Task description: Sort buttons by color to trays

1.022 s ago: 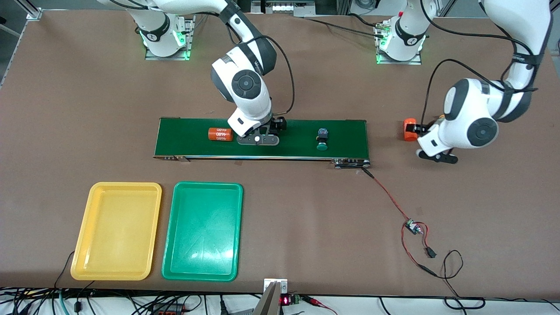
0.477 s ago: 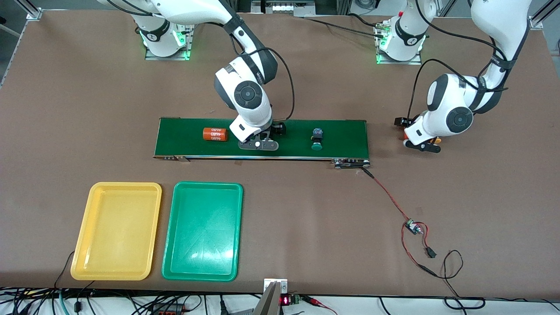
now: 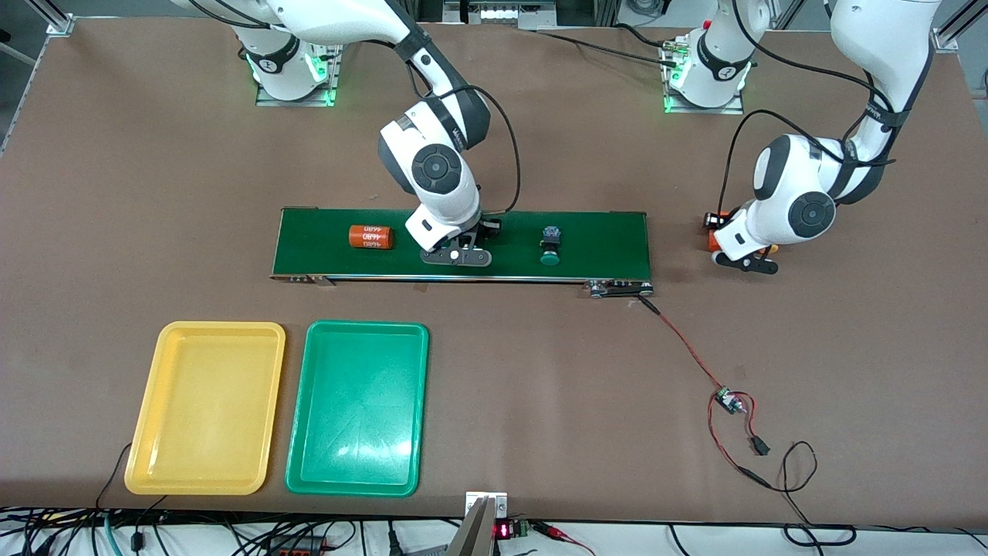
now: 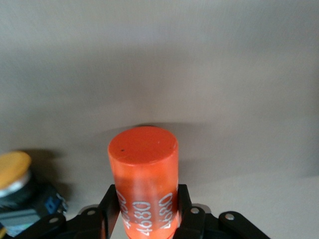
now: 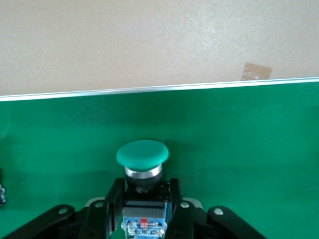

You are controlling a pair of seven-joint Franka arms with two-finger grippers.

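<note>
A green-capped button [image 5: 142, 153] sits between my right gripper's [image 5: 144, 201] fingers on the long dark green belt [image 5: 249, 139]. In the front view that hand [image 3: 455, 256] hides it. A second green-capped button [image 3: 549, 247] lies loose on the belt [image 3: 610, 232]. My left gripper [image 4: 144, 211] is shut on an orange cylinder [image 4: 143, 164] with white print, low over the table just off the belt's end [image 3: 716, 238]. A yellow-capped button [image 4: 12, 169] lies beside it [image 3: 772, 249]. The yellow tray [image 3: 220, 327] and green tray [image 3: 367, 327] lie side by side, nearer the front camera than the belt.
Another orange cylinder [image 3: 370, 236] lies on the belt toward the right arm's end. A red and black wire with a small circuit board [image 3: 725, 400] runs from the belt's corner across the table near the front camera.
The left arm swung in toward the belt, came down and shut on its cylinder. The right gripper dropped onto the belt. The loose green button and belt cylinder slid toward the right arm's end.
</note>
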